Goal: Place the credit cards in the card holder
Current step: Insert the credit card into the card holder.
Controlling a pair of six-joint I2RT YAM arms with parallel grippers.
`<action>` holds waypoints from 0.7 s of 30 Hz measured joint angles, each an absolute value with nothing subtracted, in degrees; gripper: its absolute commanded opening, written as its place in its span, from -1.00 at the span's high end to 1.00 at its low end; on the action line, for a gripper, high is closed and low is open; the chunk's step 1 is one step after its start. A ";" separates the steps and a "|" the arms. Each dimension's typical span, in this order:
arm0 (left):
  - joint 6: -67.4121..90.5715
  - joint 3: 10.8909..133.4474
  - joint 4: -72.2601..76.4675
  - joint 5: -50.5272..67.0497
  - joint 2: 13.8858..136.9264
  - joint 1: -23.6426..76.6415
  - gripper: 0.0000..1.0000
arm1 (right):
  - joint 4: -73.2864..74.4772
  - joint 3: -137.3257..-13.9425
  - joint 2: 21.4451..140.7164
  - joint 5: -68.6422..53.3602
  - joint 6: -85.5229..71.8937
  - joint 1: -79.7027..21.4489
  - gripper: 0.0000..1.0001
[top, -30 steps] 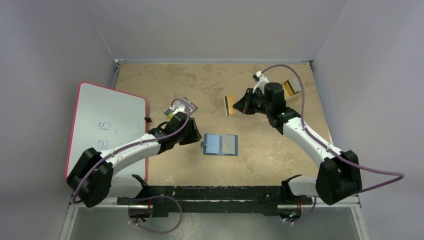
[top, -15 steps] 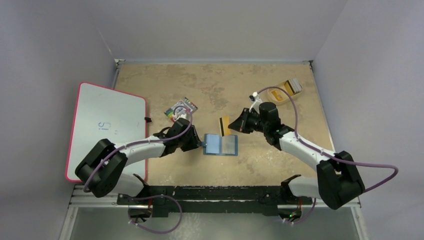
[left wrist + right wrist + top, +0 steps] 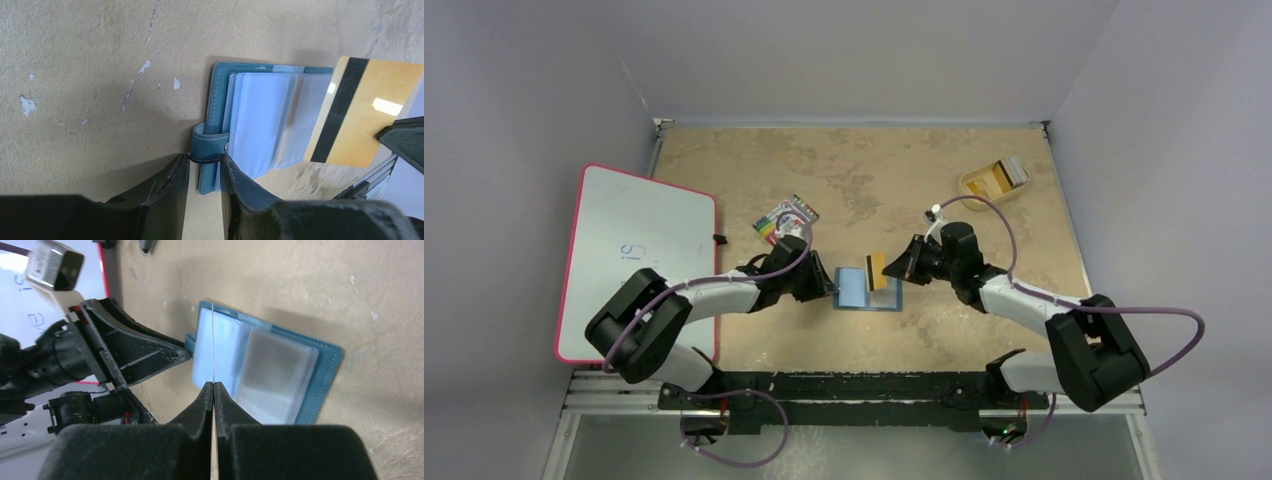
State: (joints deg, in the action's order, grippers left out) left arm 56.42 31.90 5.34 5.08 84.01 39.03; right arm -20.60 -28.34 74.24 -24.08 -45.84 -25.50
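The left fingers (image 3: 170, 180) stand narrow either side of the card holder's (image 3: 260, 125) strap tab (image 3: 207, 145) — whether they pinch it cannot be told. The right fingers (image 3: 200, 405) clamp a gold credit card (image 3: 365, 115) over the open holder, mid-bench (image 3: 90, 60). Farther off, more cards (image 3: 1002, 174) lie in a tan tray (image 3: 969, 185).

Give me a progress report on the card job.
Done: the wallet lies open, but no card shows in its sleeves. In hand: the right gripper pinches an orange card just over the wallet, and the left gripper has its jaws astride the strap tab. Left: slotting this card, then the cards in the tray.
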 measured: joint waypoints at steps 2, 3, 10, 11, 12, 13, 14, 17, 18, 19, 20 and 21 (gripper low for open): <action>56.47 31.88 5.08 5.06 84.01 39.03 0.49 | -20.86 -27.35 74.76 -24.03 -46.19 -25.50 1.00; 56.47 31.83 5.06 5.02 84.03 39.03 0.51 | -20.91 -26.92 74.96 -24.03 -46.37 -25.50 1.00; 56.66 31.59 5.08 4.75 84.01 39.03 0.57 | -20.91 -24.69 75.88 -23.99 -47.00 -25.52 1.00; 56.69 31.59 5.06 4.73 84.01 39.03 0.57 | -20.97 -24.47 76.01 -23.99 -47.11 -25.52 1.00; 56.80 31.57 5.06 4.73 84.01 39.05 0.57 | -21.04 -24.36 76.16 -23.99 -47.16 -25.52 1.00; 56.93 31.57 5.06 4.73 84.01 39.05 0.57 | -21.34 -24.18 76.44 -24.01 -47.22 -25.52 1.00; 57.04 31.57 5.04 4.75 84.01 39.05 0.57 | -21.47 -24.12 76.69 -24.01 -47.33 -25.52 1.00; 57.49 31.53 5.02 4.73 83.99 39.07 0.58 | -22.61 -23.75 77.76 -24.21 -47.64 -25.52 1.00; 57.54 31.46 5.04 4.73 83.99 39.07 0.59 | -23.20 -23.53 78.06 -24.34 -47.83 -25.52 1.00; 57.60 31.38 5.08 4.73 83.92 39.09 0.60 | -23.68 -23.35 78.39 -24.64 -48.01 -25.52 1.00; 57.76 31.31 5.08 4.73 83.88 39.09 0.62 | -24.12 -23.18 78.72 -24.88 -48.05 -25.52 1.00; 57.87 31.24 5.08 4.73 83.85 39.13 0.63 | -24.34 -23.09 78.96 -25.04 -48.12 -25.50 1.00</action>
State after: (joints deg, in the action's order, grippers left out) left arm 57.87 31.24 5.08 4.73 83.85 39.13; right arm -24.34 -23.09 78.96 -25.04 -48.12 -25.50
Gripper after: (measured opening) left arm 0.202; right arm 0.004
